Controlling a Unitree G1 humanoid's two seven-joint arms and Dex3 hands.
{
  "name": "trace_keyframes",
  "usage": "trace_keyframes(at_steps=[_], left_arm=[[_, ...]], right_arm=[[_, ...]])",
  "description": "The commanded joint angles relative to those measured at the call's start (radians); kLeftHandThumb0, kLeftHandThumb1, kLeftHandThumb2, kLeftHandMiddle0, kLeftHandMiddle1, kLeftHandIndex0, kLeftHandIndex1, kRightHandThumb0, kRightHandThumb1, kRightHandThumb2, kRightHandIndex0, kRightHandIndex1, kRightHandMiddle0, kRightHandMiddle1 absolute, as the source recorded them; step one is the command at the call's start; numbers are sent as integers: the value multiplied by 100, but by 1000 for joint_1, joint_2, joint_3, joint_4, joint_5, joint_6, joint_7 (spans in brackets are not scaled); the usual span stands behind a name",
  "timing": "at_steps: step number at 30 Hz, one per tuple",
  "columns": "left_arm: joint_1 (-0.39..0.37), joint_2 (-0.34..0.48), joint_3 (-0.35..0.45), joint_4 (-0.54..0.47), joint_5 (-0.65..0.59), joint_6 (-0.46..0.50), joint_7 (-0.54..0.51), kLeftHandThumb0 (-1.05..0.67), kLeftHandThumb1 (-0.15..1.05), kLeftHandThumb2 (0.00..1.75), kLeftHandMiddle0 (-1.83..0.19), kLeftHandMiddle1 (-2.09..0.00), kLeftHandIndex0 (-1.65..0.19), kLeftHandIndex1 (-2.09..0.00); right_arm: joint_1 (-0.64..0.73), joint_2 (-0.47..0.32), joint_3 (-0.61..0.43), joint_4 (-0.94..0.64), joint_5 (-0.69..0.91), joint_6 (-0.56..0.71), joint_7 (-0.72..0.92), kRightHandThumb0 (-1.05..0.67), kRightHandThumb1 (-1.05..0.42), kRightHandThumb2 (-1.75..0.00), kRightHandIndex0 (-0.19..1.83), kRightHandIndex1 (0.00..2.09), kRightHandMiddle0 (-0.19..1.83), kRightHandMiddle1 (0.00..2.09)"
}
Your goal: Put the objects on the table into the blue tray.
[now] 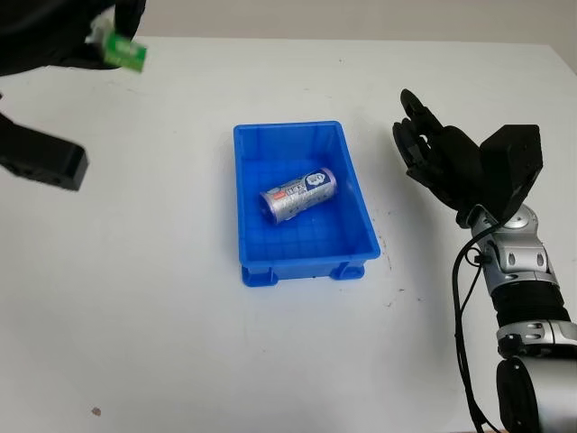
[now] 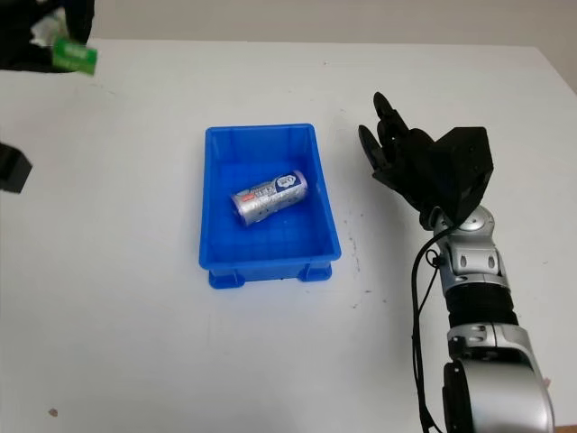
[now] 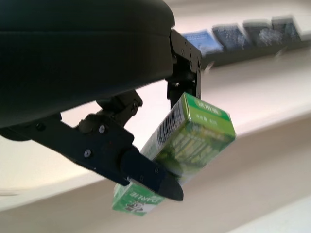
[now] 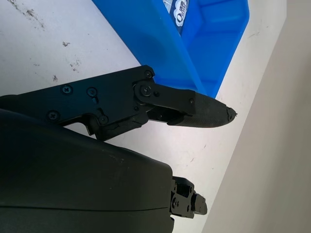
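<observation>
Gripping a green box [image 3: 194, 133], the left hand [image 1: 108, 27] sits upper left. Right hand [image 1: 433, 153] hangs open right of the tray [image 1: 356, 194], which holds a can [image 1: 297, 194]. Left wrist view shows the box's barcode.

The white desk [image 1: 180, 316] carries a small dark speck [image 1: 96, 412] near its front left corner and faint scuff marks [image 1: 394, 293] just right of the middle. Beyond the desk's far edge, a row of dark blue packets [image 3: 252, 30] stands side by side, blurred.
</observation>
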Motion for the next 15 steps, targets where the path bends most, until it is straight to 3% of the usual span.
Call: trace_keyframes(at_steps=[1, 8, 11, 15], left_arm=[[42, -54, 50, -135, -194, 95, -149, -36, 103, 6, -114, -189, -88, -178], [146, -157, 103, -422, -459, 444, -424, -31, 105, 12, -111, -189, -81, -186], [195, -197, 88, -517, -507, 597, -498, -32, 105, 17, -108, -204, -79, -199], [251, -229, 76, -582, -530, 681, -572, -33, 105, 21, -105, -208, -70, -194]], right_arm=[[-3, -1, -4, 1, 1, -9, -5, -64, -105, -56, -19, 3, -19, 5], [6, 4, -5, -11, 7, -7, -5, -63, -105, -57, -19, 2, -19, 4], [12, 5, -2, -20, 4, -7, -7, -62, -105, -58, -19, 1, -19, 3], [18, 6, -1, -28, 1, 1, -15, -62, -105, -58, -19, 0, -19, 2]])
